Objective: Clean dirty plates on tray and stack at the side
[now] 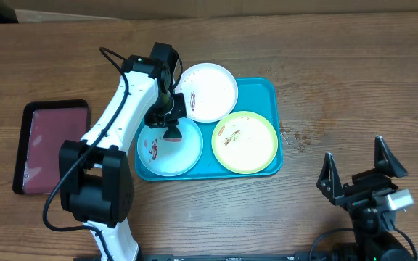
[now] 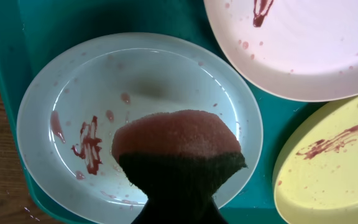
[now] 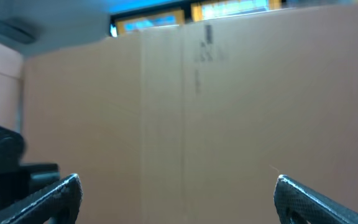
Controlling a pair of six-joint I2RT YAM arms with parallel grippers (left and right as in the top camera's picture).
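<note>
Plastic, smooth and glossy, makes up all three round plates on the turquoise tray, a rectangle with rounded corners and a raised rim on the wood-grain desk. The light blue plate sits in the tray's near-left corner, shallow and wet-looking, with reddish-brown smears on one side. Over it the left claw is closed on a sponge, whose porous reddish face domes above a coarse dark layer. Whether the sponge presses on the plate I cannot tell. The white plate lies at the far side, its edge reaching past the tray's far rim. The yellow-green plate, streaked across its middle, fills the near-right corner. The plates lie just beside one another.

The wrist view cuts off the white and yellow-green plates, and there the sponge hides the claw's own fingers. From overhead the left arm covers part of the blue plate's edge.

The right claw hovers well apart at the desk's near right, jaws spread wide, holding nothing; its camera sees mostly blurred brown cardboard. Bare wood lies between it and the tray, with a few dark specks just off the tray's right rim. A maroon black-rimmed tray lies left of the arm.
</note>
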